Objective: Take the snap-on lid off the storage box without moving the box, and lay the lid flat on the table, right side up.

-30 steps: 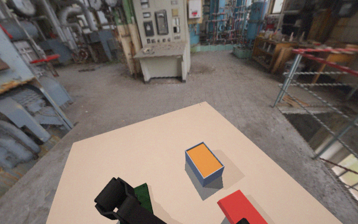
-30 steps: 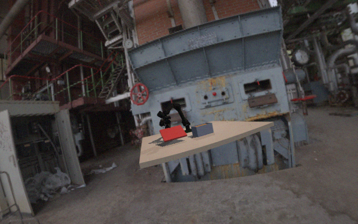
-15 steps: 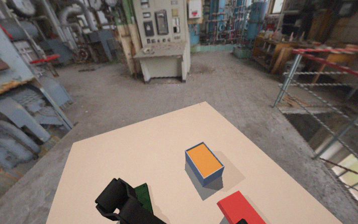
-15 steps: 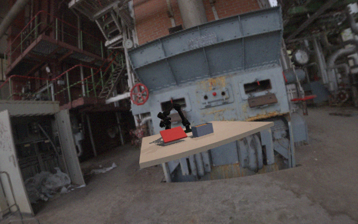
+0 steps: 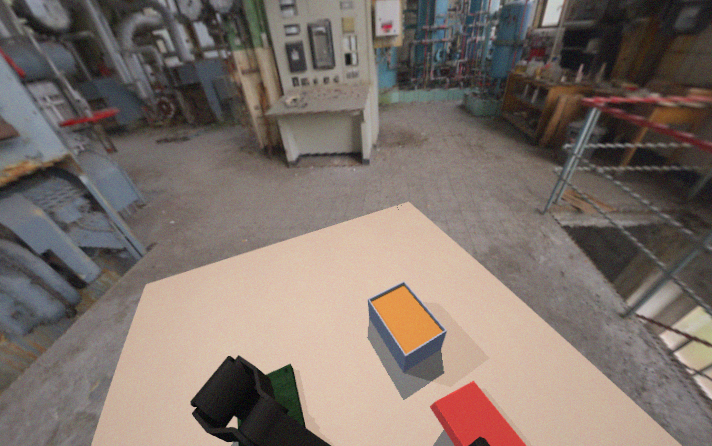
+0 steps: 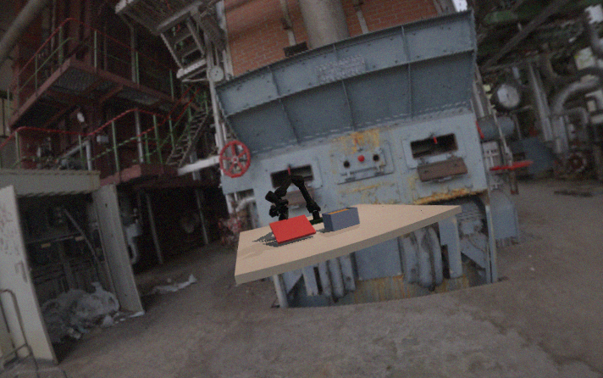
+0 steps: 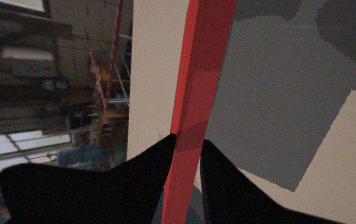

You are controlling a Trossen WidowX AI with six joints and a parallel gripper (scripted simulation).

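The red lid [image 5: 472, 412] [image 6: 291, 229] [image 7: 202, 60] is off the box. It is held tilted low over the table, its lower edge close to the top; I cannot tell if it touches. My gripper [image 7: 188, 142] is shut on one edge of the lid, which passes between the fingertips in the wrist view. The fingertips are hidden behind the lid in the exterior view. The blue storage box [image 5: 425, 353] [image 6: 342, 221] stands upright and open, apart from the lid, with an orange surface [image 5: 407, 317] inside its rim.
The tan table [image 5: 252, 304] [image 6: 391, 222] carries the box. A dark green plate [image 5: 287, 391] lies on the table beneath the black arm [image 5: 231, 393] [image 6: 302, 189]. The table edge [image 6: 284, 268] runs in front of the lid in the exterior view.
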